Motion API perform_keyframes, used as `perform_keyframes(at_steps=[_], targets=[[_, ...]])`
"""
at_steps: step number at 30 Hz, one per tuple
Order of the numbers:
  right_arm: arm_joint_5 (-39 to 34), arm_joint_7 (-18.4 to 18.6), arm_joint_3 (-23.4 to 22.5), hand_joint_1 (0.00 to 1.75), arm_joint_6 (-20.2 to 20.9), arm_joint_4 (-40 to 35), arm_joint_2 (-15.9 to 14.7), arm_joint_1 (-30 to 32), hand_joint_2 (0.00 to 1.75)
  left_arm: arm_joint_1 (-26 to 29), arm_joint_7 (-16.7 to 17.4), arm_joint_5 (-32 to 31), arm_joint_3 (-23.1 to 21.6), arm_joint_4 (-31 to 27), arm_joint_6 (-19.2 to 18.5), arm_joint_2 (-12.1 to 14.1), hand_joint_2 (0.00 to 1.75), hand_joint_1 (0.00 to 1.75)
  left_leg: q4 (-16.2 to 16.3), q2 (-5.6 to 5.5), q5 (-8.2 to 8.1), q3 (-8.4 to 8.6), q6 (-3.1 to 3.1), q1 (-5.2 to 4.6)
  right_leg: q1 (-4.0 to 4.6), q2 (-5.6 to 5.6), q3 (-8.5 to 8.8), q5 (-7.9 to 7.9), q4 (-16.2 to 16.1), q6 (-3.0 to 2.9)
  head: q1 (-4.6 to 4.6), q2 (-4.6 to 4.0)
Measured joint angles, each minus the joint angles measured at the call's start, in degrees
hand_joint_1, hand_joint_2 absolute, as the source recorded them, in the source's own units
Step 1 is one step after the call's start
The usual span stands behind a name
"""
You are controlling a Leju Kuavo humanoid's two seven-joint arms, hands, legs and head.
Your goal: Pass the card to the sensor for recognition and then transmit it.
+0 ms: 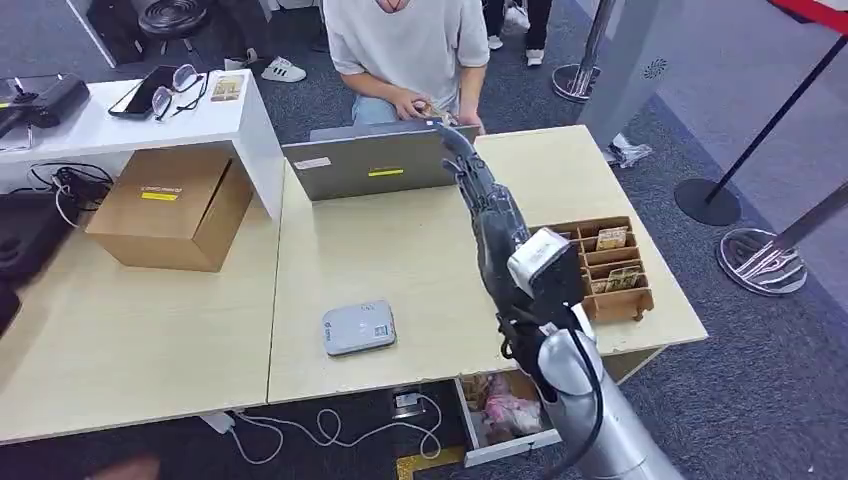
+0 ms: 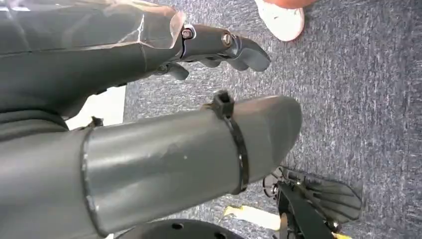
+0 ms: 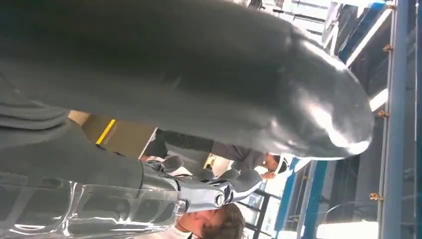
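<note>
Two light wooden tables (image 1: 400,250) are standing side by side on a grey carpet floor (image 1: 700,80). The robot's right hand (image 1: 478,178) is reaching far over the table toward a person's hands (image 1: 420,106) at the far edge. Its dark fingers are stretching out long, and I cannot tell if they are pinching anything. A small card (image 1: 428,106) seems to be sitting in the person's hands, but it is too small to be sure. A grey laptop (image 1: 370,165) is standing open just beside the robot's hand. A white card sensor (image 1: 358,327) is lying flat near the front of the table. A wooden tray (image 1: 610,268) with cards in its slots is sitting by the right edge. A cardboard box (image 1: 172,207) is resting on the left table. The left hand (image 2: 219,47) is hanging over the carpet, with its fingers spread open.
</note>
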Motion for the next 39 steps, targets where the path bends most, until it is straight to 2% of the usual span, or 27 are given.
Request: perform_keyframes(at_steps=[5, 8, 11, 16, 20, 23, 39], targets=[[-0.5, -0.5, 0.5, 0.00, 1.5, 0.9, 1.1, -0.3, 0.00, -1.4, -0.6, 3.0, 0.4, 0.0, -4.5, 0.9, 0.00, 0.00, 0.0, -0.02, 0.01, 0.00, -0.01, 0.01, 0.01, -0.02, -0.01, 0.00, 0.0, 0.00, -0.02, 0.00], [-0.6, -0.5, 1.4, 0.00, 1.8, 1.5, 1.8, -0.6, 0.00, -3.7, 1.7, 3.8, 0.6, -0.5, -5.6, 1.6, 0.00, 0.00, 0.0, -0.03, 0.05, 0.00, -0.07, 0.03, 0.01, -0.02, 0.01, 0.01, 0.0, -0.01, -0.02, 0.00], [-0.7, -0.5, 1.5, 0.00, 1.7, 1.7, 1.9, -0.5, 0.00, -4.9, 2.4, 3.5, 0.6, -0.8, -5.8, 2.1, 0.00, 0.00, 0.0, -0.02, 0.05, 0.01, -0.07, 0.02, 0.01, -0.01, 0.01, 0.02, 0.0, -0.03, -0.02, 0.00], [-0.7, -0.8, 1.5, 0.00, 1.0, 1.6, 1.9, -0.1, 0.00, -5.2, 2.3, 2.6, 0.5, -1.0, -5.9, 2.3, 0.00, 0.00, 0.0, -0.01, 0.05, 0.04, -0.07, 0.01, 0.01, 0.00, -0.01, 0.02, 0.0, -0.03, -0.02, 0.00], [-0.5, -1.0, 1.2, 0.00, 0.6, 0.7, 1.7, 1.3, 0.00, -5.3, 0.0, 3.3, 0.6, -1.3, -1.7, 1.4, 0.00, 0.00, 0.0, -0.01, 0.02, 0.03, -0.03, 0.00, 0.00, 0.00, -0.01, 0.01, 0.0, -0.01, -0.02, 0.00], [-0.5, -1.1, 1.0, 0.00, 0.6, 0.2, 1.6, 2.2, 0.00, -5.4, -0.4, 3.5, 0.6, -1.4, -1.0, 0.9, 0.00, 0.00, 0.0, 0.00, 0.02, 0.01, -0.03, -0.01, 0.00, 0.01, -0.01, 0.01, 0.0, -0.01, -0.02, 0.00], [1.1, -1.2, 0.0, 0.00, -0.5, -3.2, 1.2, 5.6, 0.00, -5.4, -0.2, 2.7, 0.6, -1.4, -2.8, 0.7, 0.00, 0.00, 0.0, -0.01, 0.03, 0.02, -0.04, 0.01, 0.01, 0.01, -0.01, 0.01, 0.0, -0.01, 0.00, 0.00]])
